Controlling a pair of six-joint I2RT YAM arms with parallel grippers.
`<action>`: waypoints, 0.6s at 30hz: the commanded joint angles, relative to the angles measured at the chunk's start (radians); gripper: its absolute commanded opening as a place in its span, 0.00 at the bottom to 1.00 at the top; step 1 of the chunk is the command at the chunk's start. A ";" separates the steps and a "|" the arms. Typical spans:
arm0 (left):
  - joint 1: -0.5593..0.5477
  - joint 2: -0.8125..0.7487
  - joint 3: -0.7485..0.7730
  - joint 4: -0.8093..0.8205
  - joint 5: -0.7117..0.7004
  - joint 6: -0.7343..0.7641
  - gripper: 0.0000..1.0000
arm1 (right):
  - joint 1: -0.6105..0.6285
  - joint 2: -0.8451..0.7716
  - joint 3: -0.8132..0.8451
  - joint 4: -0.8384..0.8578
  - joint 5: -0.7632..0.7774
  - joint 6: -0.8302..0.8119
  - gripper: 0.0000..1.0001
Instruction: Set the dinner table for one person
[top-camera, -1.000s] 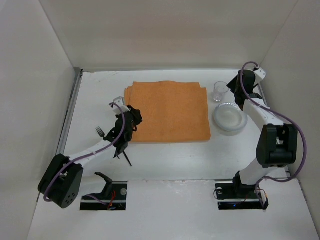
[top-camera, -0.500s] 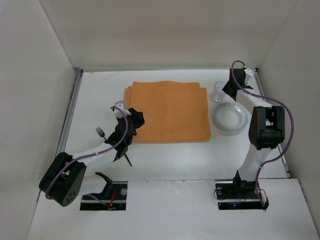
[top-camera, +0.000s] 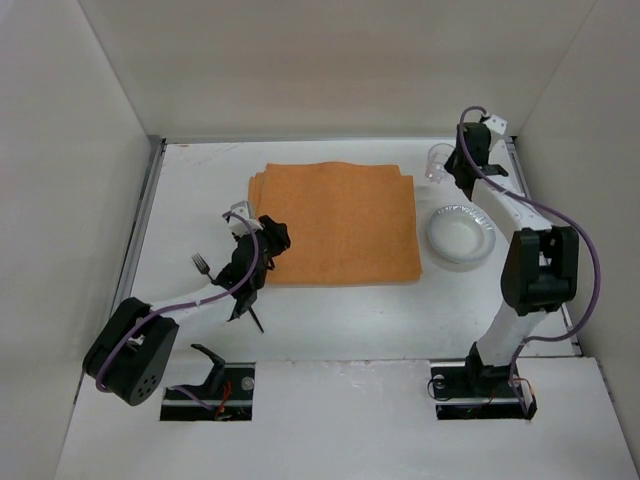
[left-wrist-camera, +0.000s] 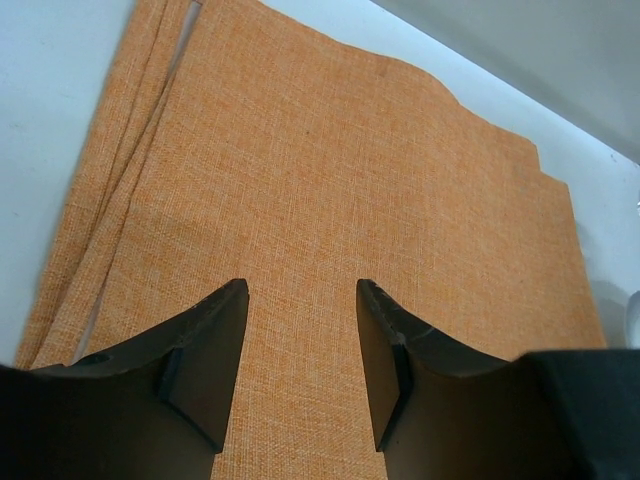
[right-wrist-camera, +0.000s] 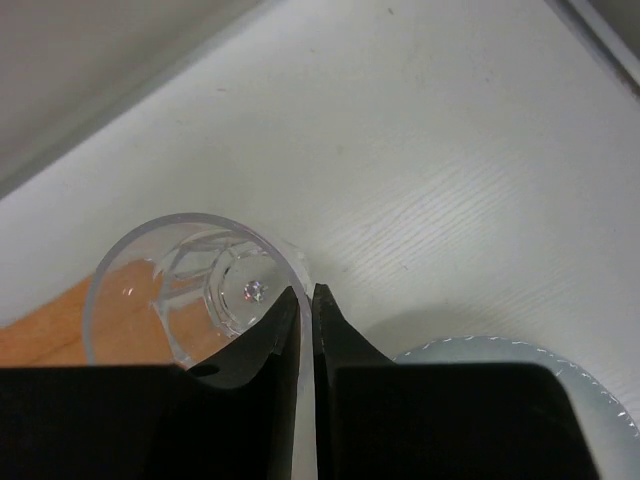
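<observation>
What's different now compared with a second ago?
The right gripper swung toward the far edge and pinched shut on the clear cup at its rim; the cup appears shifted farther back. The left gripper stays open over the orange mat; fork and white plate haven't moved.

White dinner table (top-camera: 330, 320): orange mat (top-camera: 340, 220) centre-far; plate (top-camera: 461, 235) right of mat; fork (top-camera: 200, 264) left.

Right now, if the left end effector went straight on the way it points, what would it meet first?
Most likely the orange cloth mat: the left end effector stands open with only mat showing ahead of its fingers, though the depth is unclear.
</observation>
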 joint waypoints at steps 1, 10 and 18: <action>0.011 -0.002 -0.015 0.072 -0.002 0.003 0.45 | 0.108 -0.070 0.048 0.059 0.012 -0.060 0.12; 0.024 -0.010 -0.024 0.072 -0.002 -0.004 0.46 | 0.263 0.058 0.129 0.014 -0.010 -0.076 0.13; 0.025 -0.028 -0.033 0.072 -0.002 -0.004 0.46 | 0.280 0.170 0.209 -0.013 0.029 -0.099 0.14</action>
